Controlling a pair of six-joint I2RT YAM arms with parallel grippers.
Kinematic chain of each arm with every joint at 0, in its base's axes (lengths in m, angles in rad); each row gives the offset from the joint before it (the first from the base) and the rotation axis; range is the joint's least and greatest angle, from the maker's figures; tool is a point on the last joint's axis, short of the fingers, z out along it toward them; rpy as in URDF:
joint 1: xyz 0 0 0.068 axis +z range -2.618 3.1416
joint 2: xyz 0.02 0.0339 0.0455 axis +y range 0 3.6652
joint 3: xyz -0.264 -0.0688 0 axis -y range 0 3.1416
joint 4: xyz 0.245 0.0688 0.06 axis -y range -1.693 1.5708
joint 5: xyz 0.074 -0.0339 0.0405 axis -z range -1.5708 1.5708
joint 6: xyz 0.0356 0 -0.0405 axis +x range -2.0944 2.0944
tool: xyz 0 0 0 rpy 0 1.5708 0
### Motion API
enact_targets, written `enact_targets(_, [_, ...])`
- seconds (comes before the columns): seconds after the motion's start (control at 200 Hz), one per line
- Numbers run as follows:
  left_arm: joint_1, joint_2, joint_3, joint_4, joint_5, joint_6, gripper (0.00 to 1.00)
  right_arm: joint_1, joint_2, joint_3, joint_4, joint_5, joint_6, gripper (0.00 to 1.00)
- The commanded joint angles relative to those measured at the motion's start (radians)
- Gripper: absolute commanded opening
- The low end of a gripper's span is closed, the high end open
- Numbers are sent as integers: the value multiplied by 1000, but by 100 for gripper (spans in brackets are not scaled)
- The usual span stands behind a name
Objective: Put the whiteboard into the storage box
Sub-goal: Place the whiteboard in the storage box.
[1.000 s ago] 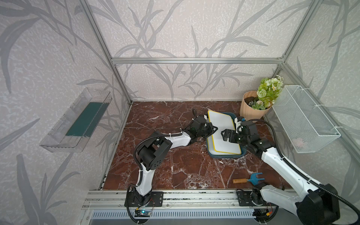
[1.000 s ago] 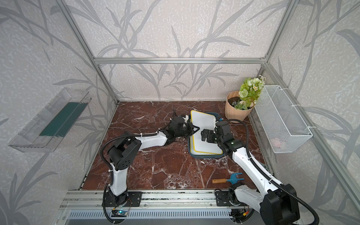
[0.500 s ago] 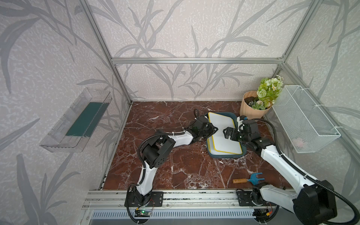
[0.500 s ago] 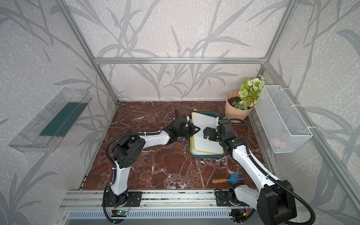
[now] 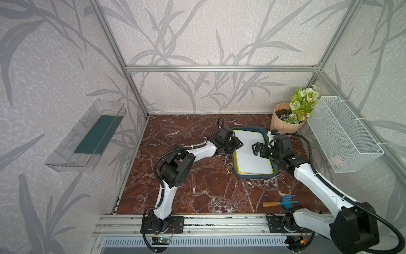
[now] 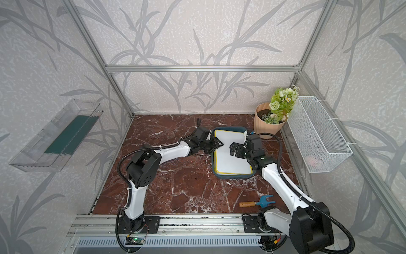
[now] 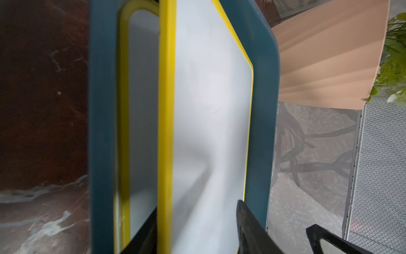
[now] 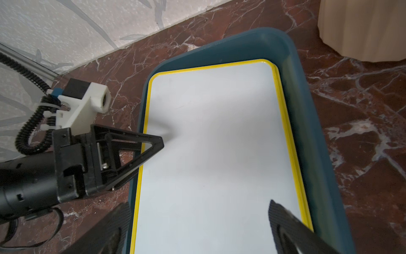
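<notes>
From here the teal storage box (image 7: pixel 261 110) runs straight away from the lens, its rim broad and rounded at the far corner. A whiteboard (image 7: pixel 208 99) with a yellow frame fills most of it, and its thick near edge crosses over a second board (image 7: pixel 142 88) lying lower in the box. The left gripper (image 7: pixel 197 205) has its black jaws apart, with the upper board's edge between them. Dark marble table (image 7: pixel 44 88) lies on one side; on the other are a peach pot (image 7: pixel 329 55), green leaves (image 7: pixel 393 72) and a white wire basket (image 7: pixel 384 165).

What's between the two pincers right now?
Only bare whiteboard, in the storage box, separates left pincer from right pincer; both top views show it.
</notes>
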Motion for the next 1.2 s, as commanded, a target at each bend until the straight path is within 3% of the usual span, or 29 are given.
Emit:
enact_targets(0.0, [10,-12,53,-192,-28,99,55,-5,16,-4,19,26,-14,99])
enact_targets(0.385, [30,-35,161,-442,-132,317,60,-5,73,35,9,143,-46,99])
enact_targets(0.62, [30,-69,227,-554,-197,451,79,-12,121,63,11,263,-40,99])
enact_targets(0.865, [31,-175,144,-546,-246,492,81,-66,226,106,30,285,-15,99])
enact_targets(0.995, [43,-252,56,-520,-256,497,82,-100,288,128,49,234,-18,99])
enact_targets(1.195, [87,-407,-129,-433,-268,482,91,-112,374,169,34,156,-19,99])
